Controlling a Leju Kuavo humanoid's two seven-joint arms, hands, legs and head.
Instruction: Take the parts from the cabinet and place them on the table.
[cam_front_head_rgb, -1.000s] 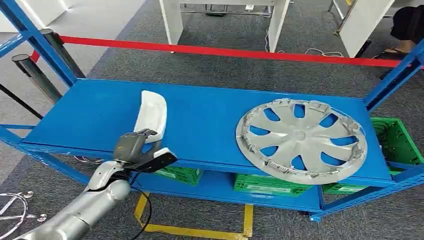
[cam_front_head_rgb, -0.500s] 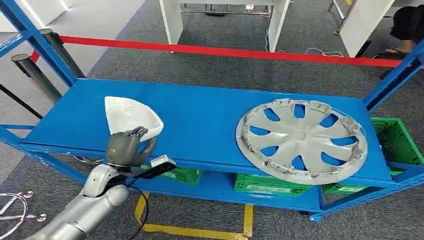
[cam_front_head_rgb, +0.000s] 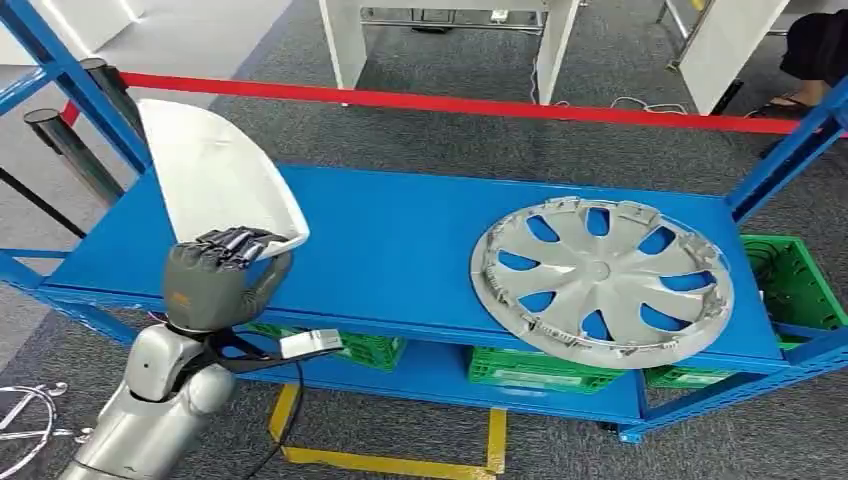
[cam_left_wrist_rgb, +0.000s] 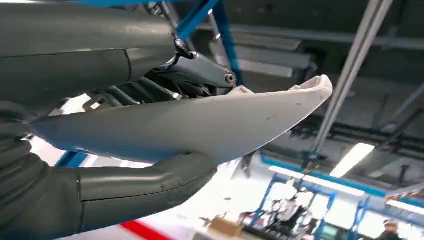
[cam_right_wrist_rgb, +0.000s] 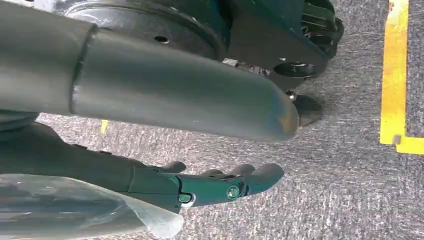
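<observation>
White part gripped by left hand fingers, green crates under shelf

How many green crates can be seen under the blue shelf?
4 at least: one crate near the left hand, one in the middle, one further right, one beyond the shelf's right end. Others may be hidden.

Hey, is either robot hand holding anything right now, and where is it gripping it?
The left hand grips the white part by its lower edge, thumb opposite fingers. The right hand holds nothing.
</observation>
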